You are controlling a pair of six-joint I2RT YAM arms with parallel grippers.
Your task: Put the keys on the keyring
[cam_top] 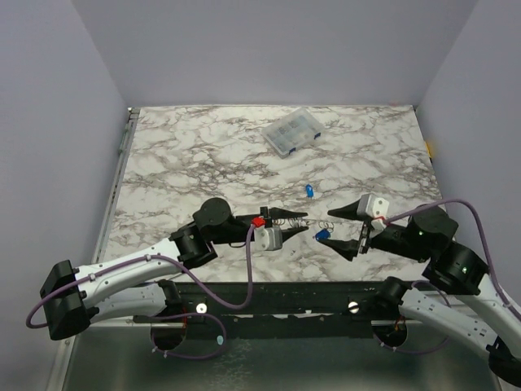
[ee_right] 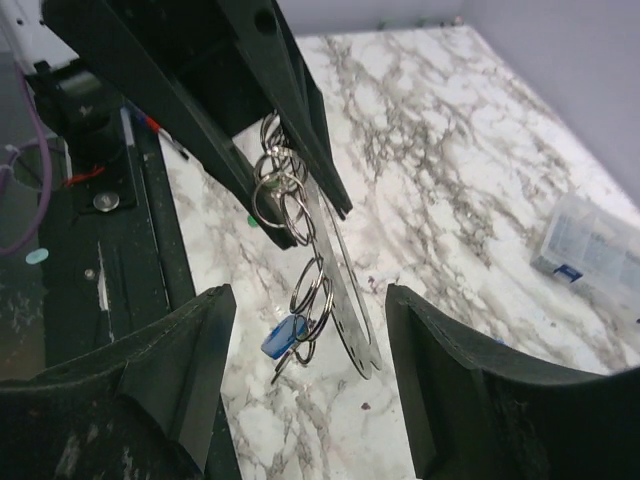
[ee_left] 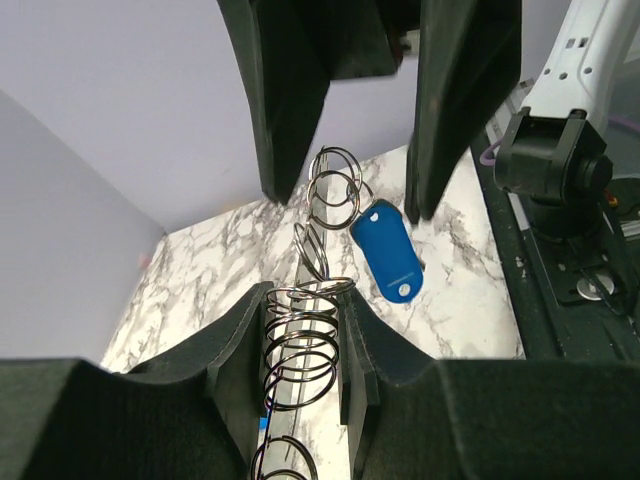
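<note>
The left end effector [ee_left: 300, 320] is closed on the keyring [ee_left: 335, 190]. A stack of its wire rings is pinched between the two dark pads, and the rest of the linked rings is held out ahead of the tips, clear of the counter [cam_top: 203, 155]. A pale flat metal piece is seen running along the bunch. At the far end of the rings a blue key [ee_left: 388, 250] is hung by its head, dangling above the marble surface. The right end effector [cam_top: 328, 226] is spread wide with nothing gripped. Its fingers are set to either side of the hanging rings and the blue key, and no contact with them can be made out. The two end effectors are thus pointed at each other near the front middle of the counter, with the ring bunch between them. A second blue key [cam_top: 309, 191] is laid flat on the counter a little further back, apart from both arms. A green key cannot be made out with any certainty. Well beyond, towards the rear, a clear compartment box [cam_top: 291, 132] is set at an angle, out of the way of both arms.
</note>
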